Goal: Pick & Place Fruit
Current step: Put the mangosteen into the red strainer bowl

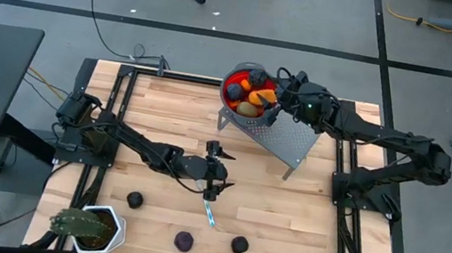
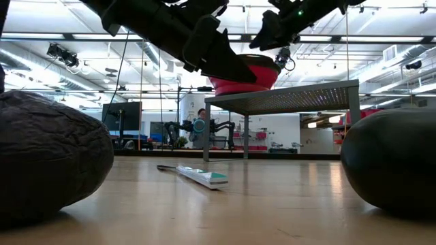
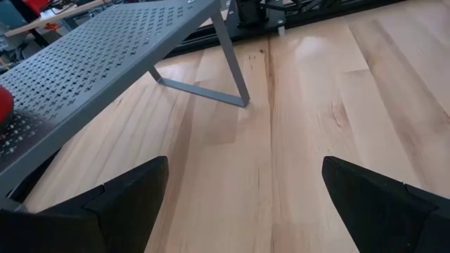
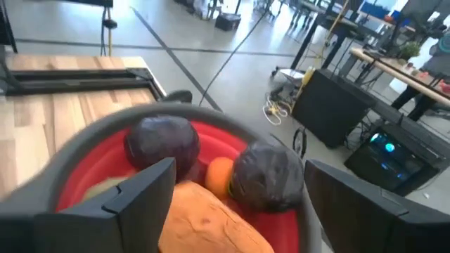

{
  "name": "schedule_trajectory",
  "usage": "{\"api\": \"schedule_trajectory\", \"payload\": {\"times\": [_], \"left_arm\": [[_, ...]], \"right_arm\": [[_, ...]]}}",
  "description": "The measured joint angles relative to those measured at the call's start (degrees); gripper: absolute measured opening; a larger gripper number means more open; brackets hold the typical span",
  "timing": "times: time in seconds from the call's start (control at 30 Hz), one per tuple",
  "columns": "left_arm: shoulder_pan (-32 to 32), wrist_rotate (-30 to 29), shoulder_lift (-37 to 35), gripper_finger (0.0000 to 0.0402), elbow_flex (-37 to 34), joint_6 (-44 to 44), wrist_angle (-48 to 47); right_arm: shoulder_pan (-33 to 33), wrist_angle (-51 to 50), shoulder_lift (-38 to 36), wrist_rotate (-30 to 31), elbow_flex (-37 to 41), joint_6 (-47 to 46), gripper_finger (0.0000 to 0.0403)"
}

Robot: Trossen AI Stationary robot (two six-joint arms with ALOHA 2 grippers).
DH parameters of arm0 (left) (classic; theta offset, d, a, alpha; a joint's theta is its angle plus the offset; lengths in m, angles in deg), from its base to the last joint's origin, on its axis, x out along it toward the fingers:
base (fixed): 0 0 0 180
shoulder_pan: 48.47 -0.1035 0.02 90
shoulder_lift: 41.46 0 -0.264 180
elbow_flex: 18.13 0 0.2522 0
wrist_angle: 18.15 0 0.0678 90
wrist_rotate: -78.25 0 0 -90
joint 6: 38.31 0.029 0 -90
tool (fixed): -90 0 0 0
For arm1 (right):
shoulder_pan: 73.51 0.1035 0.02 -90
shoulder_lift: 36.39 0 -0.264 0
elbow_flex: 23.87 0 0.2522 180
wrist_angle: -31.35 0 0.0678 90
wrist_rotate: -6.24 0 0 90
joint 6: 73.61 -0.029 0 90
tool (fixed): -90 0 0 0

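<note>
A red bowl rimmed in grey stands on a perforated grey stand at the table's far middle. It holds several fruits: two dark purple ones, a small orange one and a larger orange one. My right gripper hovers open just above the bowl, over its right side. My left gripper is open above bare wood at the table's middle, in front of the stand. Three dark fruits rest on the table near its front edge.
A silver-and-teal knife lies flat just near-side of my left gripper. A spiky green plant in a white pot stands at the near left corner. In the low view, two dark fruits loom close.
</note>
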Motion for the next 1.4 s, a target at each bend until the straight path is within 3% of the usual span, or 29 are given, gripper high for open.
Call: {"api": "schedule_trajectory", "payload": {"times": [0.33,0.5,0.6,0.77,0.97,1.07,1.27,1.4], "left_arm": [[0.0,-0.69,0.0,0.0387,0.0,-0.45,-0.37],[0.0,-0.35,0.0,0.0387,0.0,-1.08,-0.35],[0.02,-0.45,0.0,0.0387,-0.02,-1.07,-0.51],[0.0,-1.42,0.0,0.0387,-0.02,-1.04,-1.37],[-0.02,-1.53,0.0,0.0387,-0.02,-1.0,-1.38],[-0.02,-1.37,0.0,0.0387,-0.02,-0.96,-1.3],[-0.02,3.21,0.0,0.0387,-0.02,-1.07,0.79],[-0.01,3.43,0.0,0.0387,-0.02,-1.09,-0.28]], "right_arm": [[6.65,3.93,-4.31,-0.05,0.0,1.13,0.0325],[11.3,0.63,-4.95,-0.04,0.0,0.62,0.0325],[14.87,-3.35,-4.93,-0.47,0.0,-4.49,0.0325],[19.78,-12.99,-4.93,-5.99,0.0,-14.75,0.0325],[27.06,-19.67,-4.28,-15.49,0.0,-17.13,0.0325],[31.84,-19.75,-3.1,-14.79,0.0,-17.22,0.0325],[38.61,-21.2,-0.7,-6.29,0.0,-18.17,0.0325],[40.21,-21.61,0.45,-6.71,0.0,-20.76,0.0325]]}}
